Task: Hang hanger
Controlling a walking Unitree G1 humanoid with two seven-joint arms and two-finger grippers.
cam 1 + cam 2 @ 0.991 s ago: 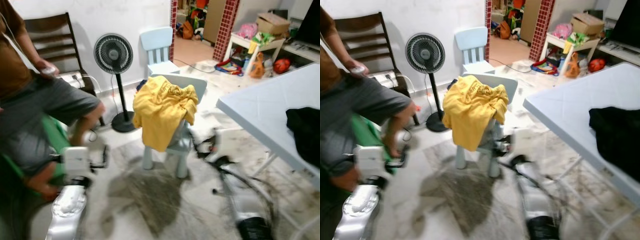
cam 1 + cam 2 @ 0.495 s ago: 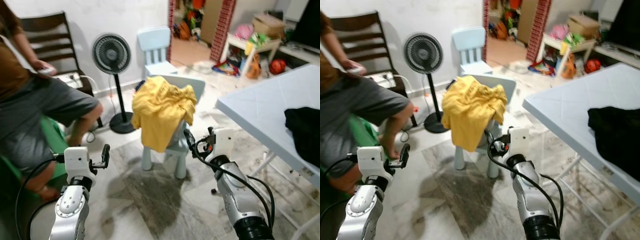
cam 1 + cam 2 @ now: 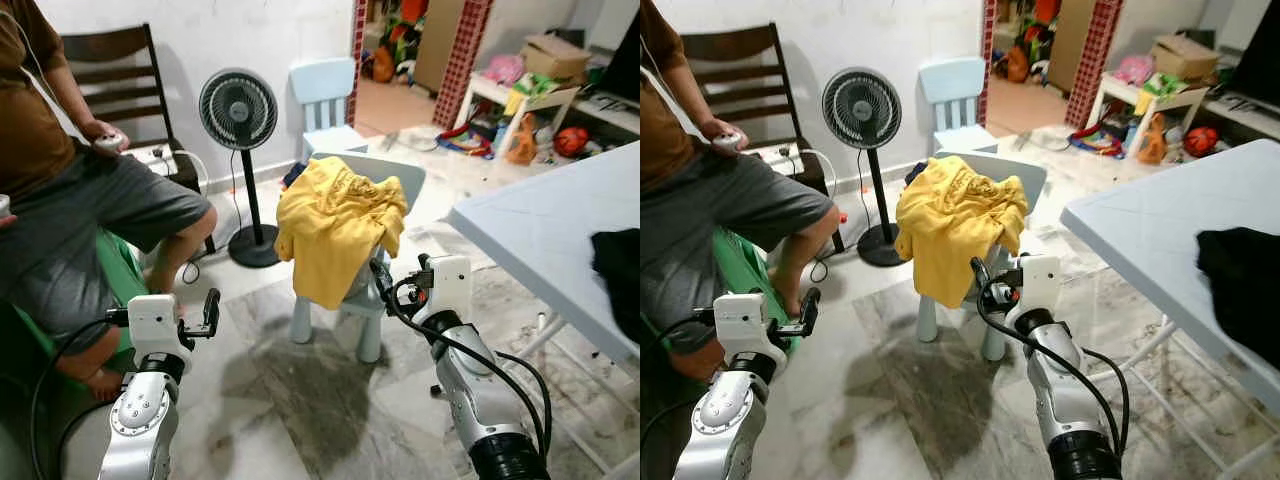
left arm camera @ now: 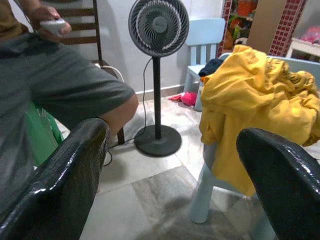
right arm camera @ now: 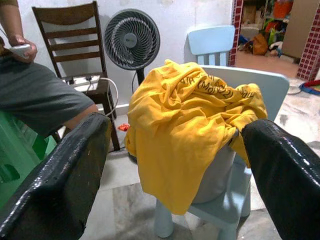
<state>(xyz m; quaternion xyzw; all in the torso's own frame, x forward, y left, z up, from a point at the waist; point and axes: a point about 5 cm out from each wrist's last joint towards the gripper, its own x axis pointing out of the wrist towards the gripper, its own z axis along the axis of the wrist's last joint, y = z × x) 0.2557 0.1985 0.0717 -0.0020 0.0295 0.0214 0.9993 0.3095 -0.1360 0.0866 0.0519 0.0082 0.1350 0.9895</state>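
A yellow shirt (image 3: 338,225) lies crumpled over a grey bucket on the seat of a small light-blue child's chair (image 3: 372,302) in the middle of the floor. My right gripper (image 3: 381,282) is held up just in front of that chair, near the shirt's lower hem and not touching it. Its black fingers (image 5: 55,185) are spread wide, with the shirt (image 5: 185,130) seen between them. My left gripper (image 3: 209,312) is raised further left, apart from the chair. It stands open too, its fingers (image 4: 60,185) framing the fan and the shirt (image 4: 255,105).
A person (image 3: 80,210) sits close on my left, holding a controller. A standing fan (image 3: 238,110) and a second light-blue chair (image 3: 325,92) stand by the wall behind. On the right a white table (image 3: 530,230) carries a black garment (image 3: 620,275). Marble floor lies between my arms.
A second ago both arms were blurred in motion; now they are steady and raised. The camera has shifted a little, so the whole scene sits slightly further right.
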